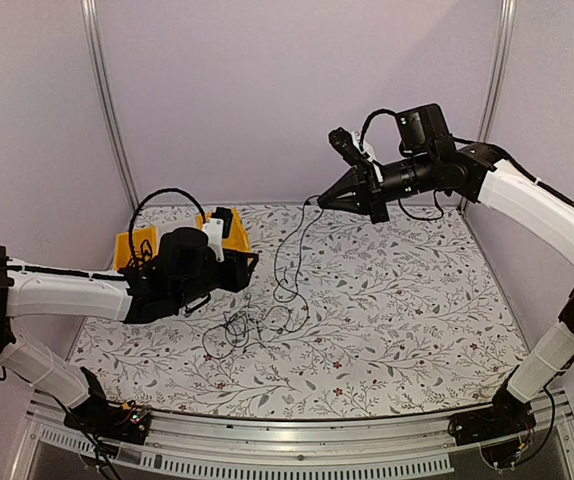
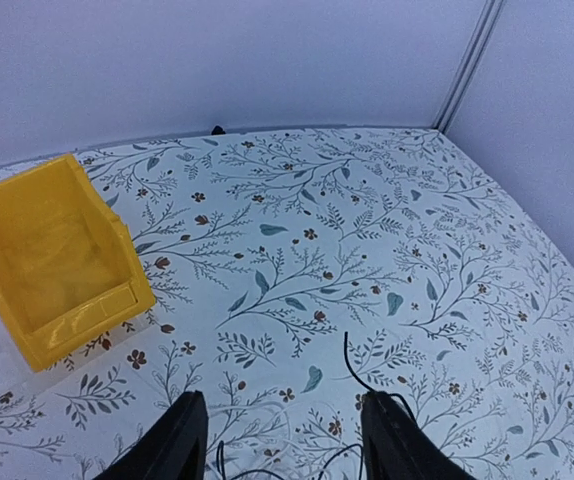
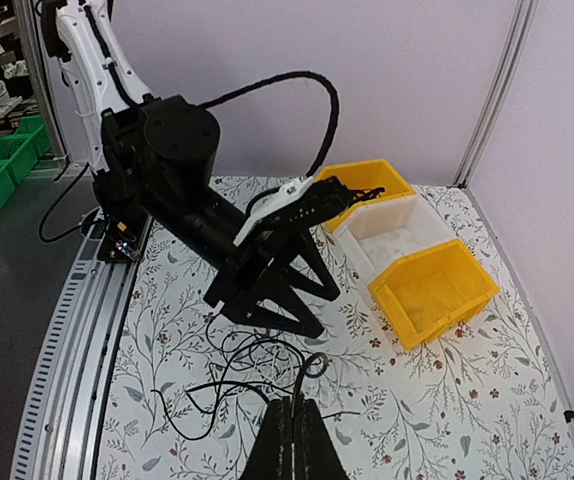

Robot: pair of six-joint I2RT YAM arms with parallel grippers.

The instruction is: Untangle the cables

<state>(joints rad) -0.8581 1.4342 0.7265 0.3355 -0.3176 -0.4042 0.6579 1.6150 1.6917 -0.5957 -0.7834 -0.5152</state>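
The cables are thin black wires in a loose tangle [image 1: 249, 325] on the floral table, left of centre. One strand [image 1: 289, 250] rises from the tangle to my right gripper [image 1: 319, 201], which is shut on it high above the table's back. In the right wrist view the shut fingers [image 3: 279, 440] pinch the strand, and its loops [image 3: 257, 350] lie below. My left gripper [image 1: 255, 262] is open and empty, just above and behind the tangle. In the left wrist view a few wires [image 2: 352, 365] show between its spread fingers [image 2: 179, 440].
Two yellow bins [image 1: 135, 246] [image 1: 232, 228] and a clear bin [image 3: 397, 225] between them stand at the back left, behind the left arm. The nearer yellow bin [image 2: 52, 260] is left of the left gripper. Walls close the back and sides.
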